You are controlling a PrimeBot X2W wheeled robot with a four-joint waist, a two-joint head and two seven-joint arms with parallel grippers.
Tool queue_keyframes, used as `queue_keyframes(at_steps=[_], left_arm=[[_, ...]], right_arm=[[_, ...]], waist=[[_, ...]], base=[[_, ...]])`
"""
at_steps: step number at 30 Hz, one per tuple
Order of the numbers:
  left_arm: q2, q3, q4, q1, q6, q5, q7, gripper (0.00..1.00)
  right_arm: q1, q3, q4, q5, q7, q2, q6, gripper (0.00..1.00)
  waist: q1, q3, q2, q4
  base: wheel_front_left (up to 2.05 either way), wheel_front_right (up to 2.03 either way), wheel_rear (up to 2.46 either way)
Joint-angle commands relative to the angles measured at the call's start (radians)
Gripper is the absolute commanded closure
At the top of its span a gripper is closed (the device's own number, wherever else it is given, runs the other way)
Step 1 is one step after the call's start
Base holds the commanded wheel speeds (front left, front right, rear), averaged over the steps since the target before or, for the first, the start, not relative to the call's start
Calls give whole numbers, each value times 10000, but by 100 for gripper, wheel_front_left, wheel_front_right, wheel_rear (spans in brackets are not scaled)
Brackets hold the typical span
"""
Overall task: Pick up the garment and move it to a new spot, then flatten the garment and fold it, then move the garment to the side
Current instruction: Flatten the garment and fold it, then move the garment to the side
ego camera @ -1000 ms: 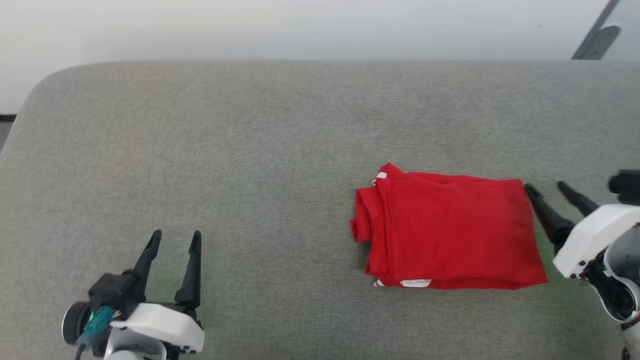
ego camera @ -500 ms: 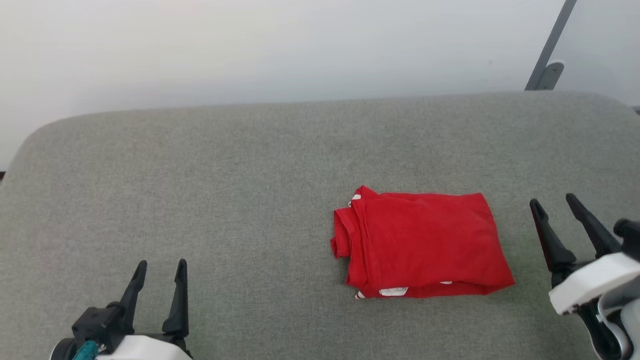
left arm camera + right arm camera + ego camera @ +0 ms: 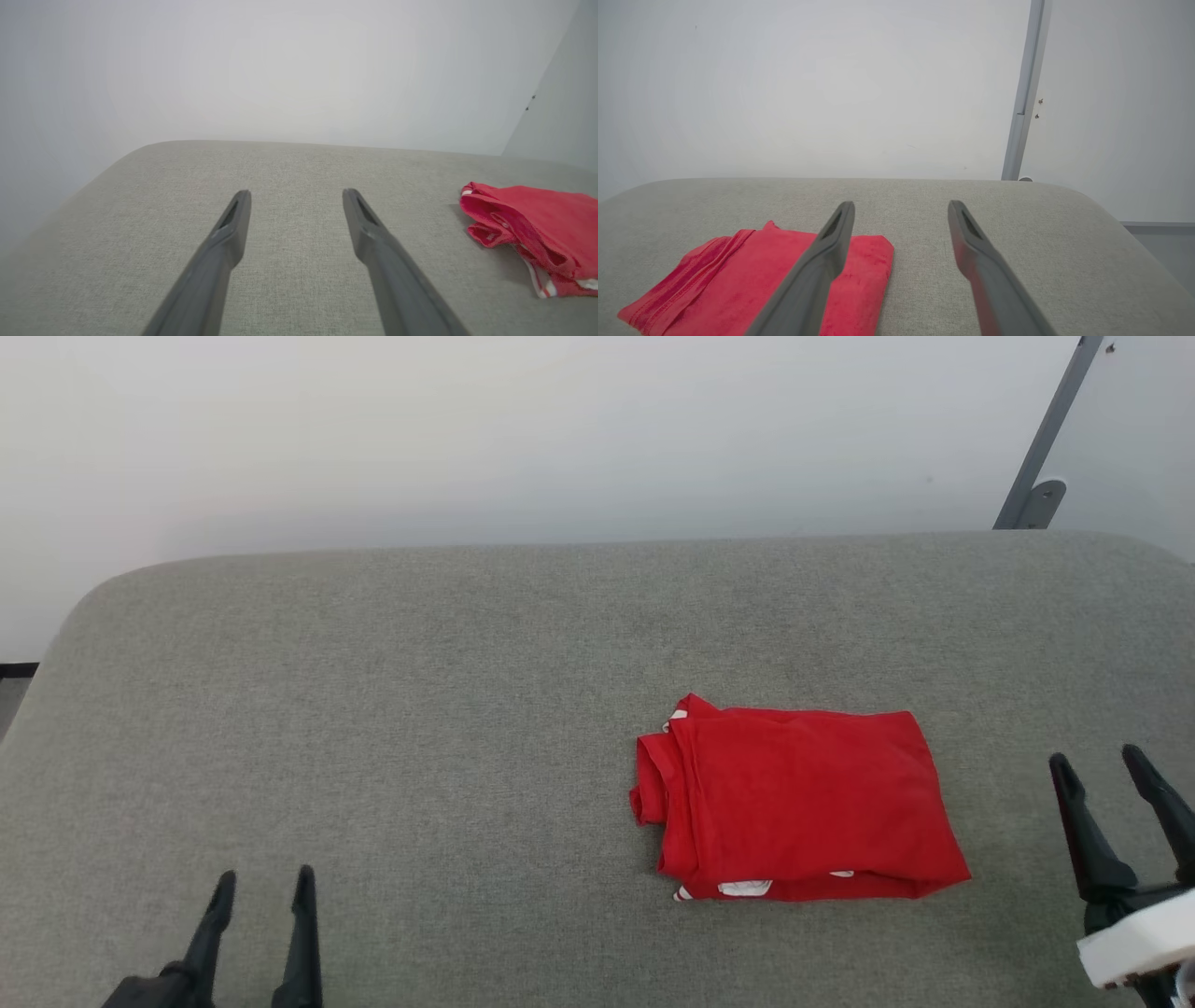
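- Your garment (image 3: 803,803) lies folded into a compact red rectangle on the grey fabric-covered counter (image 3: 373,709). It sits right of centre, which fits the task's last call to set it aside.
- The layers sit stacked, with the loose, bunched edges on the robot's left and a smoother edge on its right. Bits of white trim peek out at the near edge and the far left corner, so the sleeves look tucked inside.
- Your right end effector (image 3: 1094,756) is released, its fingers spread and empty. It sits near the garment's right edge without touching it, a sensible stand-off because a brush could pull the top layer open.
- Your left end effector (image 3: 264,874) is also released and holds nothing. It is low at the near edge, well apart from the garment, with bare counter between its fingers.
- With nothing gripped and the fold intact, I judge the work finished or nearly so. If you reposition the bundle, lift it from under all the layers, since soft cloth will slump and unfold.
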Motion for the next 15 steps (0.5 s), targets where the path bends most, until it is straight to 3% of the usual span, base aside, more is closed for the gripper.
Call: queue_keyframes(at_steps=[1, 15], left_arm=[[-75, 126, -191, 203, -19, 139, -51, 0], [-153, 83, -462, 206, -19, 190, -51, 0]], right_arm=[[242, -212, -235, -121, 105, 107, -1, 0], [764, -975, -1237, -360, 782, 617, -1, 0]], waist=[[0, 16, -1, -15], [0, 219, -1, 36]], base=[[0, 0, 0], [0, 0, 0]])
